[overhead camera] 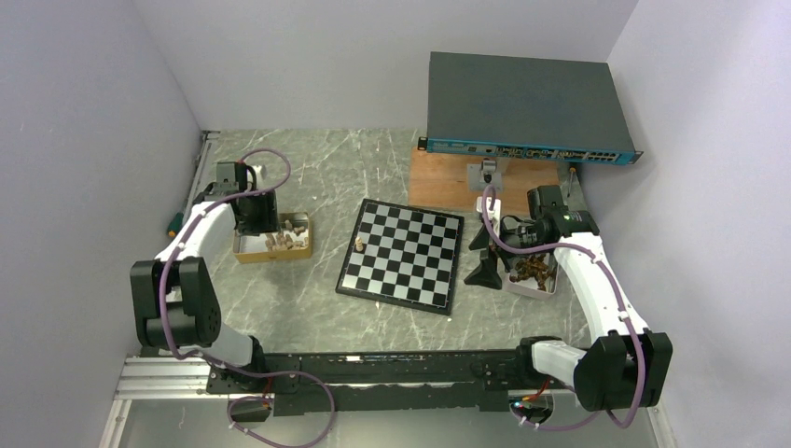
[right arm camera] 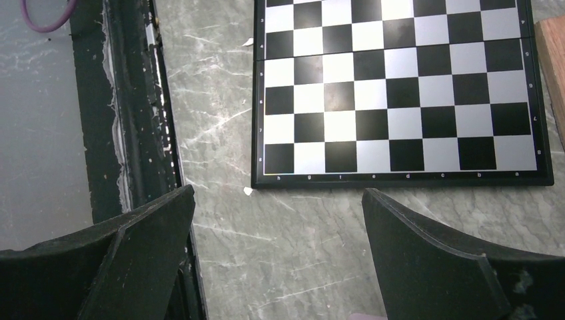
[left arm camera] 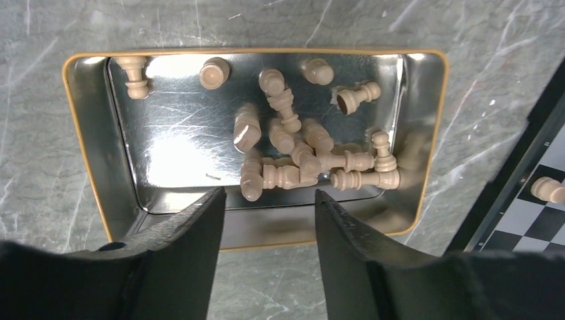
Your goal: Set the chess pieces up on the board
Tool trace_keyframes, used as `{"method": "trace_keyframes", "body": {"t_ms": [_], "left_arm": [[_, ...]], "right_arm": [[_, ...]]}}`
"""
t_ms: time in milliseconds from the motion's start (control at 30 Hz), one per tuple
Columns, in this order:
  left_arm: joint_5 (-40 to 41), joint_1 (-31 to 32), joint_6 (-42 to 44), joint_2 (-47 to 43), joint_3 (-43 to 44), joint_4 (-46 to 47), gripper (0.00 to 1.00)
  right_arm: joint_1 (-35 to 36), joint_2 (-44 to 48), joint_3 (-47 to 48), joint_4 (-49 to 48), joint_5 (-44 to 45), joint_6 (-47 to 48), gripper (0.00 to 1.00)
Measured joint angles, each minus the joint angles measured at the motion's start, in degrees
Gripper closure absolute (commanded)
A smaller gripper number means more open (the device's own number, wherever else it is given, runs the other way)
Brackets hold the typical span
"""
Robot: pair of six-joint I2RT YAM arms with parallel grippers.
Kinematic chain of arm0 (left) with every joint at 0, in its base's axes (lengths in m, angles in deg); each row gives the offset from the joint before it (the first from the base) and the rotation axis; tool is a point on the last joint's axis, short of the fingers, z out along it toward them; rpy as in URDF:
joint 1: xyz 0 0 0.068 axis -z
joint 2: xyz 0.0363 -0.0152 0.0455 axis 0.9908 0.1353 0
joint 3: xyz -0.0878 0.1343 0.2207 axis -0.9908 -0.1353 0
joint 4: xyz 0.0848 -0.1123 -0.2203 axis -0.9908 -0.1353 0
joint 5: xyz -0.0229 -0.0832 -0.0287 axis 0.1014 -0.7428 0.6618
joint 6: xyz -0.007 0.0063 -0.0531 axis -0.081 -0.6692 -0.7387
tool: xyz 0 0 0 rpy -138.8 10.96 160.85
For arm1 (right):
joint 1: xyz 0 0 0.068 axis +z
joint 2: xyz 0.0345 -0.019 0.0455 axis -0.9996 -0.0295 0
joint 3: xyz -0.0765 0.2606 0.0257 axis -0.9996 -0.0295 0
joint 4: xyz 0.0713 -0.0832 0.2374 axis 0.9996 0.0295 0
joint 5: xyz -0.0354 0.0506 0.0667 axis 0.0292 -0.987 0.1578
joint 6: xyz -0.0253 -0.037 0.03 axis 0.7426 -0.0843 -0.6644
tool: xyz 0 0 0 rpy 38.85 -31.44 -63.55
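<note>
Board (overhead camera: 401,252) flat on the counter (overhead camera: 308,308), bare but for one light chessman (overhead camera: 360,245) on a square at its left edge; cannot tell whether upright or lying. Left of the board: open metal tin (left arm camera: 86,133) holding the other light chess pieces (left arm camera: 293,153), most toppled and tangled in the half of the tin nearer the board, a few lying apart on the side away from the board. Right of the board: small white tub (overhead camera: 550,287) with the dark chess pieces (overhead camera: 534,271). Left pincer (left arm camera: 268,200) hovering over the tin left of the board, jaws parted to a middling gap, nothing between them, tips above the tin's rim and short of the heap. Right pincer (right arm camera: 278,193) poised over the counter just off the board's right edge, jaws spread wide, empty. Handling, as a judgement: very light, hard plastic, smooth and rounded, so likely to roll or squirt out of a skewed squeeze; also likely to slide on the shiny tin floor. Better to start with a loner on the side of the tin away from the board than with the interlocked heap. Best hold probably across the narrow stem between head and base. Small base, so likely to tip on release onto the board.
</note>
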Motion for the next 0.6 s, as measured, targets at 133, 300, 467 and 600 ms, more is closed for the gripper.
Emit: {"method": "trace_keyframes", "body": {"t_ms": [133,300,467,600], "left_arm": [[-0.1,-0.6,0.1,2.7,1.4,-1.0,0.53],[-0.1,-0.8,0.2,7.7,4.9,-1.7,0.59],[-0.1,-0.8,0.2,9.9,5.9,-2.5,0.59],[0.0,-0.8,0.3,11.6,6.7,-2.8,0.63]], "right_arm": [[0.6,0.0,0.0,0.0,0.0,0.0,0.01],[1.4,0.0,0.0,0.0,0.0,0.0,0.01],[1.6,0.0,0.0,0.0,0.2,0.0,0.01],[1.8,0.0,0.0,0.0,0.3,0.0,0.01]]}}
